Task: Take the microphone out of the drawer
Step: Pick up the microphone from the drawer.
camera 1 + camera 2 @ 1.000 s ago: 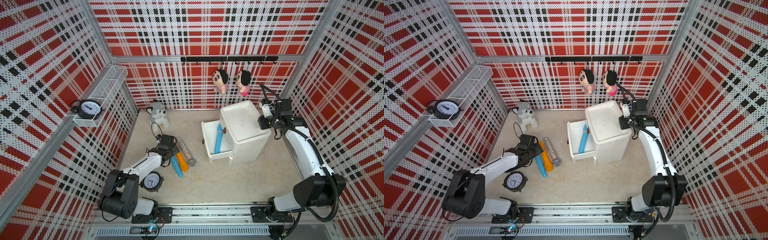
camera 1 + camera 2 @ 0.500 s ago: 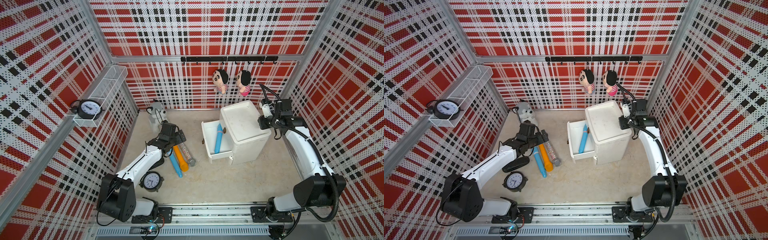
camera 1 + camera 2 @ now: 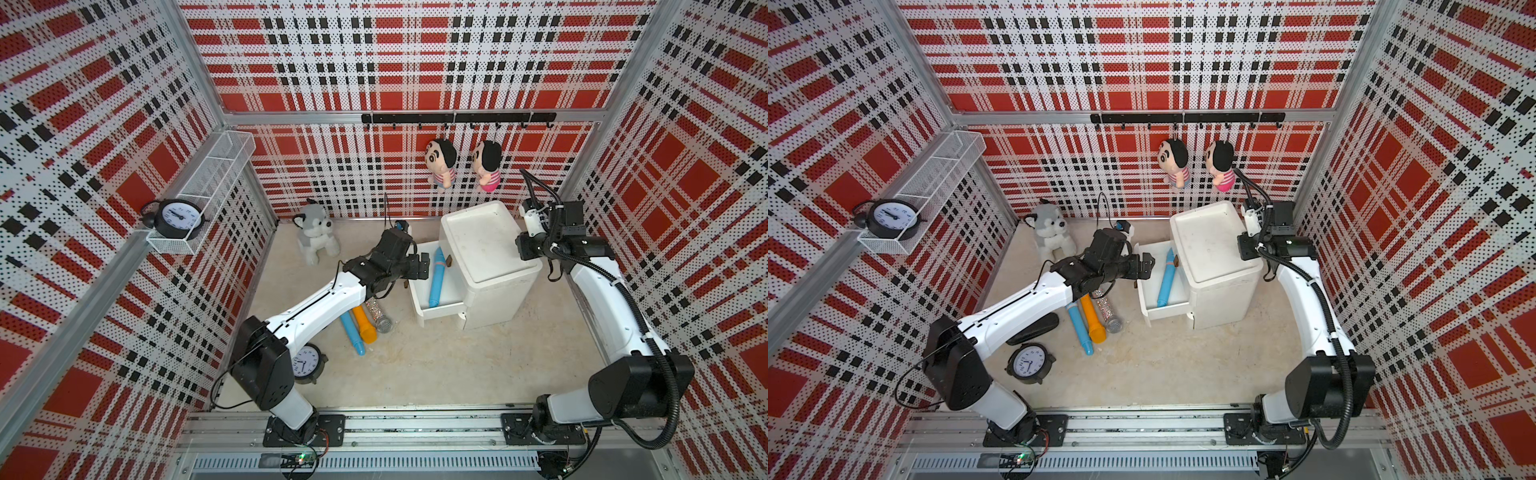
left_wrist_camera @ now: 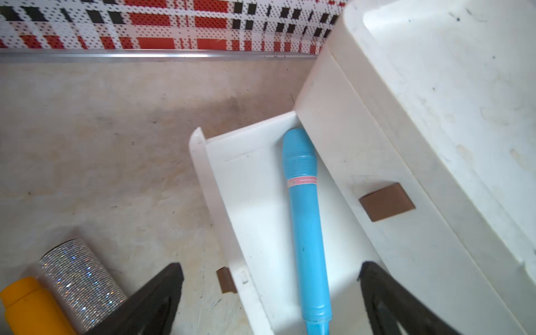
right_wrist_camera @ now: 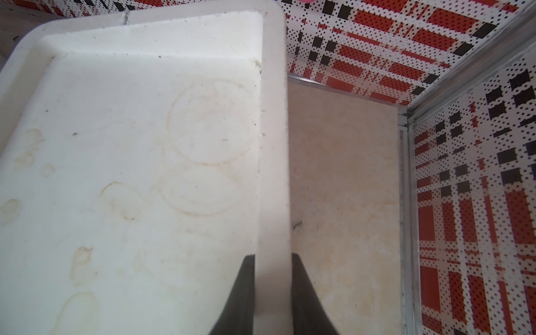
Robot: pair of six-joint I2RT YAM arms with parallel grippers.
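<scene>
On the floor at the left lie three floor mics, blue, orange and glitter, all outside the drawer. Next along, the left gripper hangs over the front edge of the drawer, jaws spread wide and empty. In the wrist view one finger sits outside the drawer front and the other over its inside, with nothing between them but air. The drawer is pulled well out, so the opening step looks done. The blue mic lies flat inside, its head toward the back wall and its tail toward the near side, and nothing touches it. Far right, the right gripper is clamped on the cabinet's top rim, bracing it by the look of things. What's left is the drop, the pinch on the handle and the lift clear.
</scene>
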